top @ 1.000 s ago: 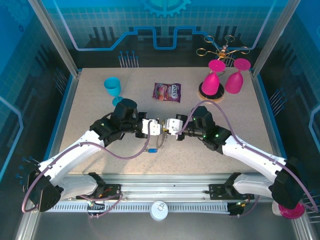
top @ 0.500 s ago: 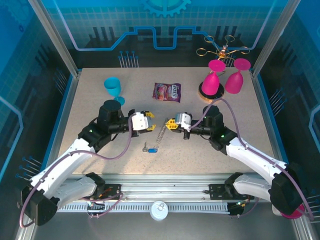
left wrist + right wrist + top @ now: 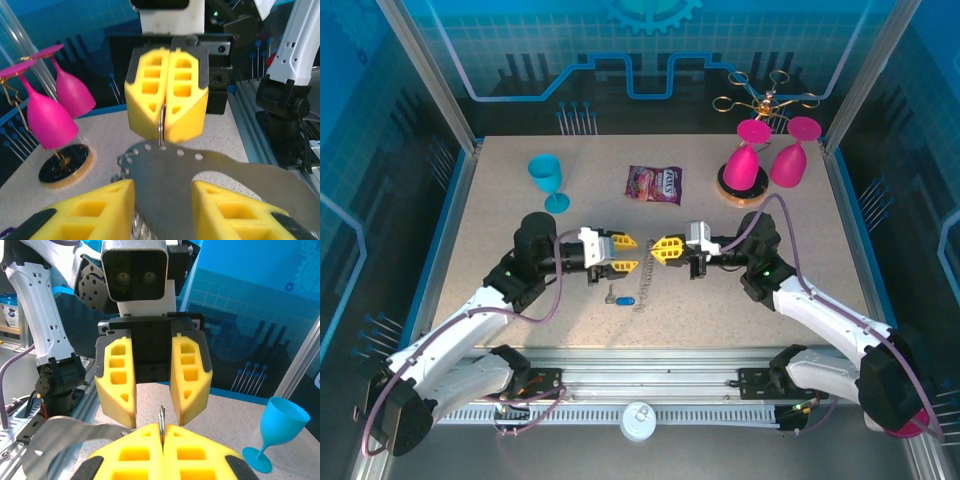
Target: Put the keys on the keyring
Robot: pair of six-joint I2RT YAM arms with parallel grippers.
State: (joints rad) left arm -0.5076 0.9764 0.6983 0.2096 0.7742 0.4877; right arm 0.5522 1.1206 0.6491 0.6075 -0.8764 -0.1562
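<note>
The right pincer (image 3: 658,247) is clamping its yellow fingers together on one thin metal end of the beaded chain keyring (image 3: 643,282). It is holding that end up off the worktop (image 3: 740,310), so the rest of the chain is hanging down in a loose strand with its lower part resting on the surface. Held like this, the end is pointing toward the other arm. That looks deliberate, since it is offering a free tip for a key to be threaded onto. In the right wrist view a sliver of metal is standing upright in the seam between the closed pads.

The left pincer (image 3: 626,254) is facing it head-on from just beside it, with its fingers spread apart and nothing between them. It is hovering level with the pinched end and is not touching it.

The blue-headed key (image 3: 620,298) is lying flat on the worktop just in front of the two pincers, near the bottom of the hanging chain, and neither arm is touching it. Whether it is touching the chain is too fine to tell. Threading is therefore not yet under way. The empty left pincer is closing in on the chain near the held end, not going for the key.

The pink goblets (image 3: 770,160) are standing close together at the far right corner, clear of the work.
</note>
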